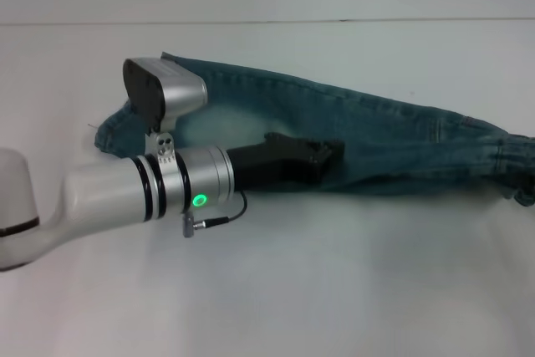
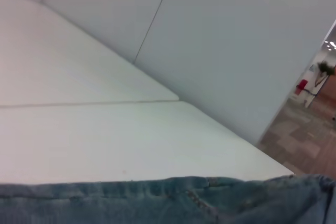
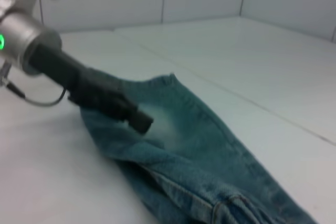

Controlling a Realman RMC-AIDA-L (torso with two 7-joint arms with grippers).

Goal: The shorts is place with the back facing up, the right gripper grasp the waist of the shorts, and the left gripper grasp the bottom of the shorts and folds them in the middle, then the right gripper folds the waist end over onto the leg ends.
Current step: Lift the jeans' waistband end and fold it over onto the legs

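The faded blue denim shorts [image 1: 376,135] lie folded lengthwise in a long strip across the white table. The puckered waist [image 1: 512,155] is at the right edge of the head view, and the leg ends [image 1: 113,130] are at the left. My left gripper [image 1: 334,155] reaches in from the left, and its black mount lies over the strip's near edge, about midway along. The right wrist view shows the left gripper [image 3: 142,121] low on the denim [image 3: 199,150]. A dark shape at the waist, the right gripper [image 1: 527,180], is mostly cut off by the picture edge.
The white table [image 1: 334,282] extends in front of the shorts, with a seam line running behind them. The left wrist view shows a denim edge [image 2: 168,200], the tabletop, a pale wall and a floor beyond the table's far corner.
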